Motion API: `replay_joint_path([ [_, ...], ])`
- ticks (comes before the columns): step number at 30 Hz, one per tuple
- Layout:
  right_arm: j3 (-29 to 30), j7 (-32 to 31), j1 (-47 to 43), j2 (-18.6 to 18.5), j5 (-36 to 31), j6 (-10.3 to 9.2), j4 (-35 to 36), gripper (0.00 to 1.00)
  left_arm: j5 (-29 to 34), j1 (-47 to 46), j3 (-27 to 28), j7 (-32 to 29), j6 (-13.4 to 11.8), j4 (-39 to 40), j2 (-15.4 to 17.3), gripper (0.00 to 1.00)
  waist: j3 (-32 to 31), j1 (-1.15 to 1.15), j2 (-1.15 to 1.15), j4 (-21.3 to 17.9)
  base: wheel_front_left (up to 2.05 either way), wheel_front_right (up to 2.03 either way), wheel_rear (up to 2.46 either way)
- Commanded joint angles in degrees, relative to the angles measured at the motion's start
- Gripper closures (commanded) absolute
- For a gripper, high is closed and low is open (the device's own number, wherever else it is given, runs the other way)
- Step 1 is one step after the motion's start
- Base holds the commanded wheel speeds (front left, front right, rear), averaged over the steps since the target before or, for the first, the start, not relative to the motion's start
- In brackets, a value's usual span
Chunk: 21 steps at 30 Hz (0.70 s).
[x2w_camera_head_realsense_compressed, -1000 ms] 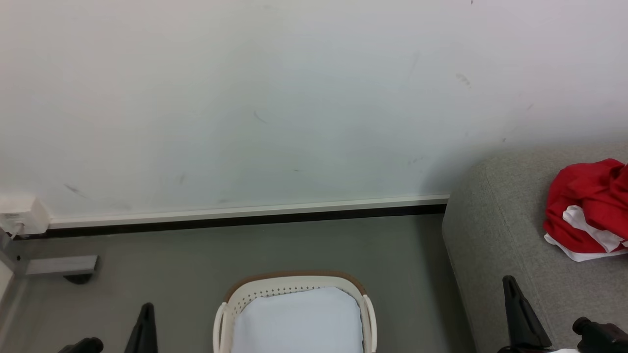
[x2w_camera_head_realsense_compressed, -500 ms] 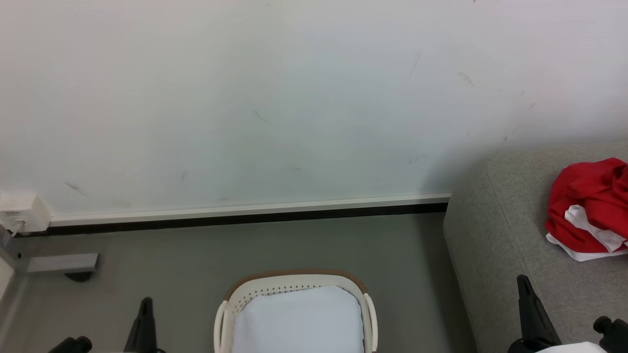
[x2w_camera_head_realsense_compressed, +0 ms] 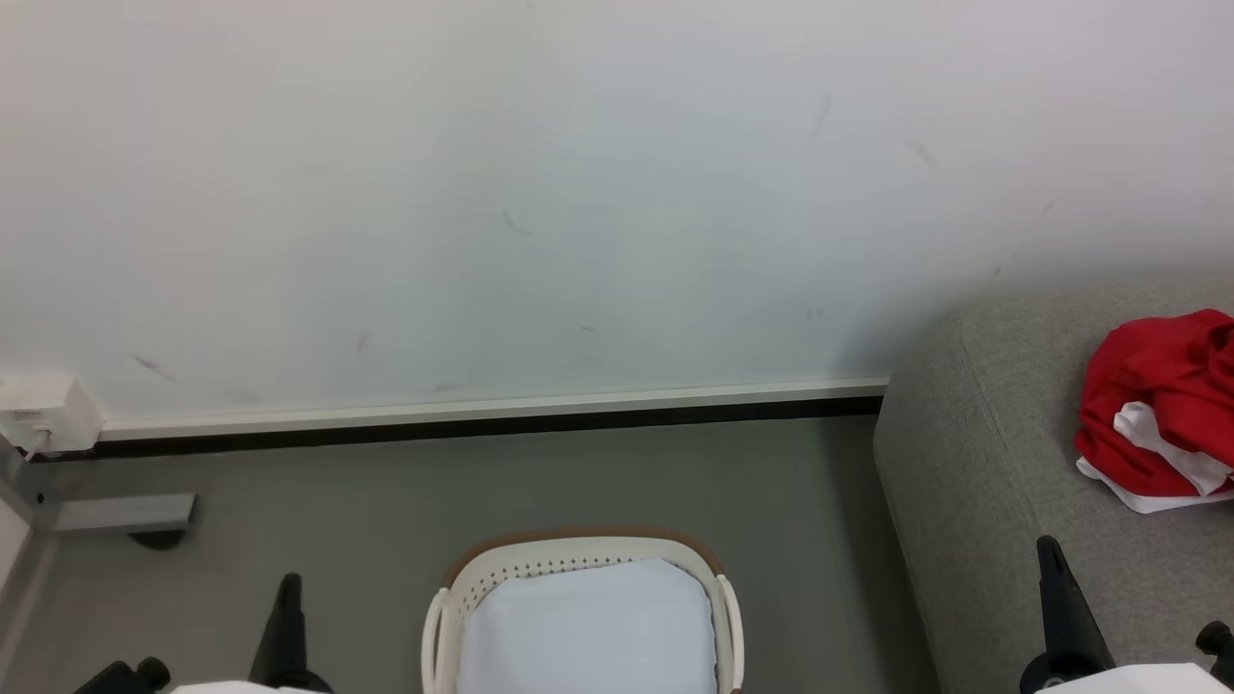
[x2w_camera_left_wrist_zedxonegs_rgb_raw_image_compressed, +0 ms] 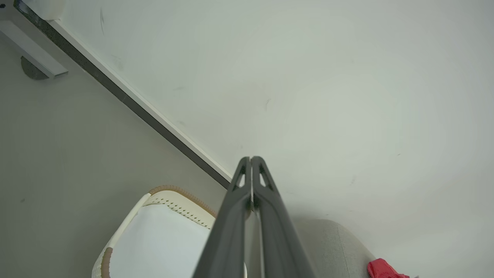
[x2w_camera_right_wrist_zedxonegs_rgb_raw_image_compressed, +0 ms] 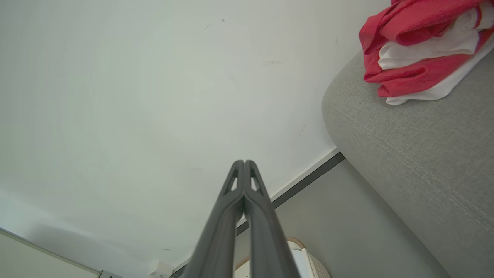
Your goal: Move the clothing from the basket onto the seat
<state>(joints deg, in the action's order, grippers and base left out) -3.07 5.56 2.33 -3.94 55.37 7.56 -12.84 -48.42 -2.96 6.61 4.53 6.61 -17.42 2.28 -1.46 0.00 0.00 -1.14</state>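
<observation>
The red and white clothing [x2w_camera_head_realsense_compressed: 1162, 410] lies bunched on the grey seat [x2w_camera_head_realsense_compressed: 974, 482] at the right; the right wrist view shows this clothing [x2w_camera_right_wrist_zedxonegs_rgb_raw_image_compressed: 420, 50] on the seat's padded edge [x2w_camera_right_wrist_zedxonegs_rgb_raw_image_compressed: 417, 154]. At the bottom centre stands the cream basket [x2w_camera_head_realsense_compressed: 578, 559], brown-rimmed, with just its plain white liner [x2w_camera_head_realsense_compressed: 588, 627] inside. My left gripper [x2w_camera_head_realsense_compressed: 287, 588] is shut at the lower left, left of the basket, holding nothing. My right gripper [x2w_camera_head_realsense_compressed: 1051, 554] is shut too, over the seat's front. Both wrist views show the fingertips pressed together, left [x2w_camera_left_wrist_zedxonegs_rgb_raw_image_compressed: 251, 159] and right [x2w_camera_right_wrist_zedxonegs_rgb_raw_image_compressed: 244, 162].
A white wall [x2w_camera_head_realsense_compressed: 578, 193] with a dark-edged skirting strip [x2w_camera_head_realsense_compressed: 482, 419] runs behind the grey floor [x2w_camera_head_realsense_compressed: 386, 511]. A white socket box [x2w_camera_head_realsense_compressed: 43, 414] and a grey metal foot [x2w_camera_head_realsense_compressed: 125, 513] sit at the far left.
The head camera has tilted slightly, shifting the picture. Both grippers have shifted only slightly, the right one to the right.
</observation>
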Motion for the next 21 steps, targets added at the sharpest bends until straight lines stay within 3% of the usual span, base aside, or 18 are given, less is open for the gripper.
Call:
replay_joint_path([
  [1, 0.57, -0.3, 1.8, -0.62, 1.84, -0.05, 0.46, 1.0, -2.18, -1.32, 0.04, -0.43, 0.29, 0.96, 0.53, 1.0, 0.02, 0.0, 0.0, 0.02, 0.0, 0.0, 0.0],
  [21, 2.97, -3.69, 2.56, -0.54, 13.53, -0.07, -0.06, 1.0, -15.51, -2.13, 0.03, -3.91, 0.54, 1.78, 0.63, 1.0, 0.43, 0.0, 0.0, 0.3, 0.0, 0.0, 0.0],
])
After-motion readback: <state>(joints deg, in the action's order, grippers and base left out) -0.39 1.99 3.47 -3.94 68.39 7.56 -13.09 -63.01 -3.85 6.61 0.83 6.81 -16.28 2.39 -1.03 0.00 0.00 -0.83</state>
